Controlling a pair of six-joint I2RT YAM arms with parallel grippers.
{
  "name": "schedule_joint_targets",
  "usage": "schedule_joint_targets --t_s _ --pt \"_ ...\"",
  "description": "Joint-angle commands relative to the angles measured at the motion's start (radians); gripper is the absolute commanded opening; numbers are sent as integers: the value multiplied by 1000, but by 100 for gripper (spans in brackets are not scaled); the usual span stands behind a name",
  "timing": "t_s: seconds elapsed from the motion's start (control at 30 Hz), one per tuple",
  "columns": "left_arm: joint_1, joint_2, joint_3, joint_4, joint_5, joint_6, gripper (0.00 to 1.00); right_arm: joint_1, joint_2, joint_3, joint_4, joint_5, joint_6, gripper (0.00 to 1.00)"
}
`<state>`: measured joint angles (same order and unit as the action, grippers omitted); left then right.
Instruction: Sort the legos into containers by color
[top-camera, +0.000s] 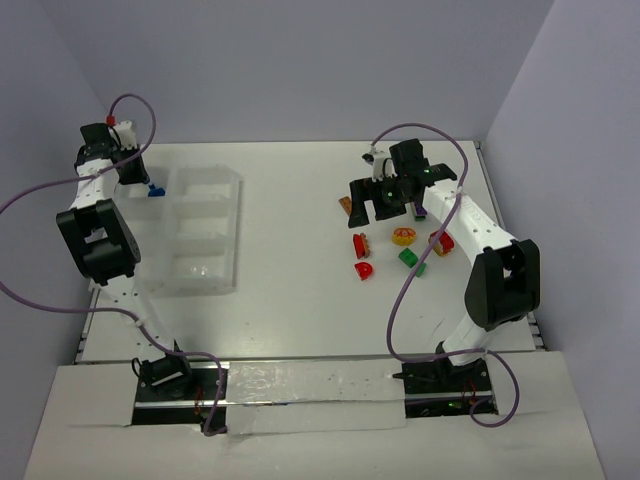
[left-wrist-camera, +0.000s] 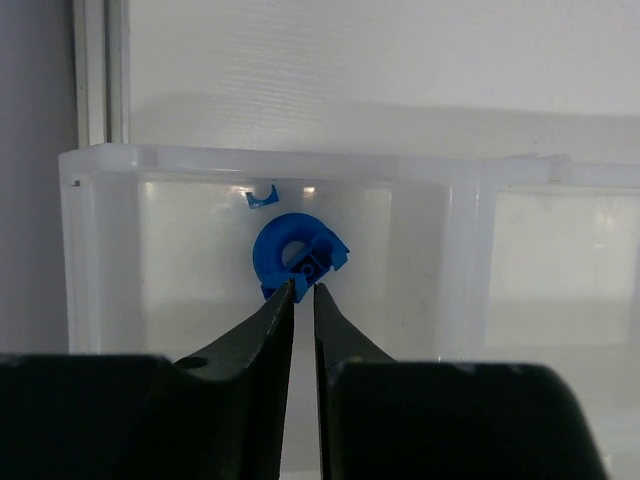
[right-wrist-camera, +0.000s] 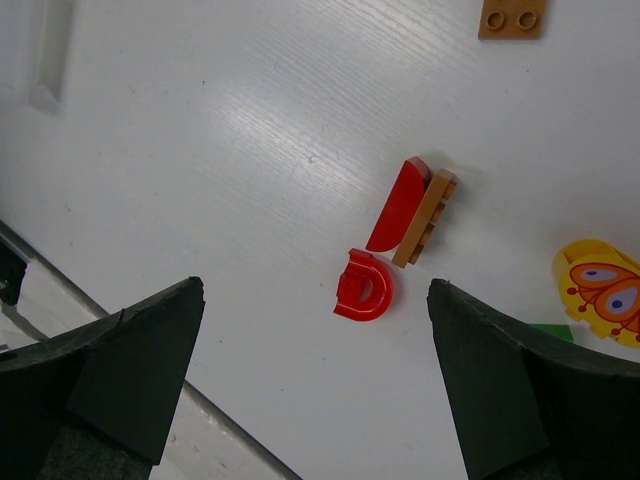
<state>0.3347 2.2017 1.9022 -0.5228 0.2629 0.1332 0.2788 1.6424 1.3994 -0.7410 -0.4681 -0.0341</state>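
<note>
Two arms are sharing a white table, one at each end of it. At the left, the left gripper is hovering empty above a round blue lego, with its dark fingers drawn almost together. The blue lego is lying inside the clear divided tray, in the tray's far left corner compartment.

At the right, the right gripper is hovering with its jaws spread wide and nothing between them. It is hanging above a loose cluster of legos lying on the table, well apart from the tray. Directly below it a red D-shaped lego is lying flat. Just beside that, a red curved piece is resting against a tan plate. An orange two-stud plate is sitting farther off, and a yellow piece printed with a butterfly is lying near the edge of the wrist view.

In the overhead view a green lego, a red-and-orange piece and a purple lego are lying in the same cluster, the purple one partly hidden by the arm.
</note>
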Motion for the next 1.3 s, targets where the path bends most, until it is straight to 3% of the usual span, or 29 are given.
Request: schedule_joint_targets --t_s 0.0,1.27 --pt "-3 -46 1 -15 76 24 19 10 -5 3 13 5 1 100" --pt "-80 -22 10 -43 151 5 16 13 -7 -10 14 22 -4 100"
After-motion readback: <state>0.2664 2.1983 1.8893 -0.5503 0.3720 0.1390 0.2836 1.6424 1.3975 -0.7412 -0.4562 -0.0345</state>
